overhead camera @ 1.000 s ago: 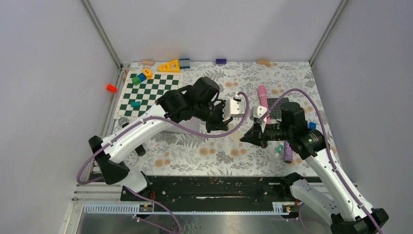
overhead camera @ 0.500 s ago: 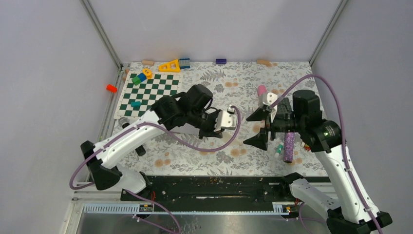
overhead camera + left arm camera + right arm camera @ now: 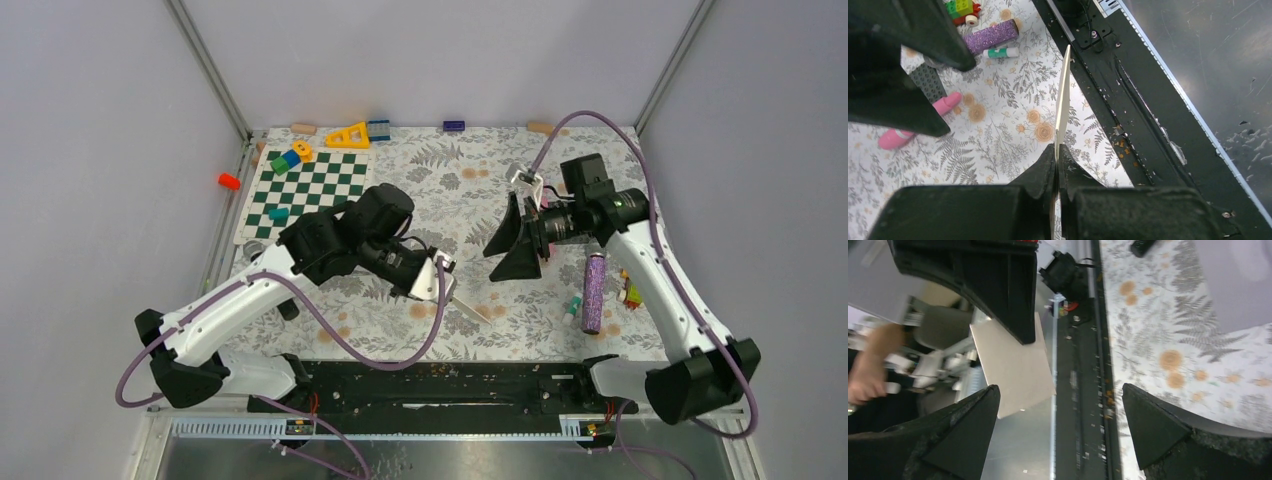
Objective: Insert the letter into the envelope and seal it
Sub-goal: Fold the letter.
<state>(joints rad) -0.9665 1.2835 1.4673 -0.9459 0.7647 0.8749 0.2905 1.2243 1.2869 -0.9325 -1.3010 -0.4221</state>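
Drawn back and away since earlier, the right gripper (image 3: 505,240) gapes empty while the left gripper (image 3: 1056,155) pinches the sheet (image 3: 1064,95) edge-on, seemingly to carry it alone.

Chessboard (image 3: 310,190) left, cylinder (image 3: 594,293) right

No legible text, label or number anywhere.

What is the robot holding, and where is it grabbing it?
The left gripper pinches a thin pale sheet by one edge; letter or envelope, I cannot tell. The right gripper is open and holds nothing.
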